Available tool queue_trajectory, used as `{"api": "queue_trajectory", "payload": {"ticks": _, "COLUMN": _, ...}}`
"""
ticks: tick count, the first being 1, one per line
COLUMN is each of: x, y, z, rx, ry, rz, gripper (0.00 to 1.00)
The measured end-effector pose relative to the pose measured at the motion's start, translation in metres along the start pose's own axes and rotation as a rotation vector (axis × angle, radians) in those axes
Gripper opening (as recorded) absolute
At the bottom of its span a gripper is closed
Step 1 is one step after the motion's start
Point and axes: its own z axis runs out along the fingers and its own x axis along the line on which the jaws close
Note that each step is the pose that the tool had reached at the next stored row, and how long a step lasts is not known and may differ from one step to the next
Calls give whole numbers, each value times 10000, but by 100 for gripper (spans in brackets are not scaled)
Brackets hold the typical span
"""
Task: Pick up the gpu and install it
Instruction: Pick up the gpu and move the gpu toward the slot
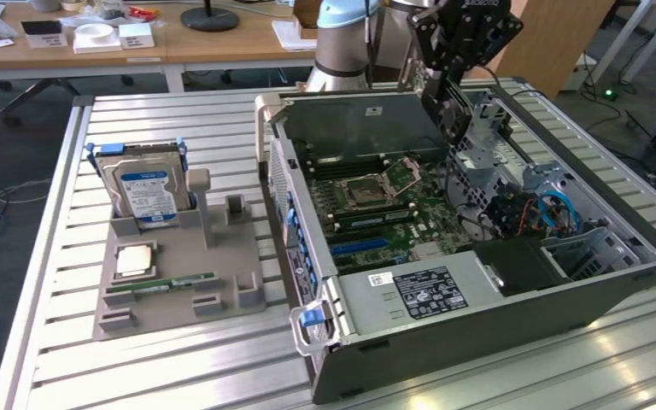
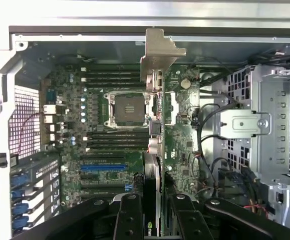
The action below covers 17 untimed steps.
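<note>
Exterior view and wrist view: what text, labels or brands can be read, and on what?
No text reads clearly.
Label on the hard drive: print too small.
Label on the power supply: print too small.
Green mark on the graphics card in the gripper: no letters legible.

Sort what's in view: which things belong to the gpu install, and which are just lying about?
In the job: hand holding the gpu; open computer case; motherboard.
Lying about: hard drive, CPU chip, RAM stick, grey holder.
</note>
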Motion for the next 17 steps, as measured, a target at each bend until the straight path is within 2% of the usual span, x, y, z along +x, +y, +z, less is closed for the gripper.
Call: {"api": "queue_trajectory", "payload": {"ticks": 17, "x": -292, "y": 31, "z": 9, "rx": 0, "ry": -1, "rz": 0, "gripper": 26}}
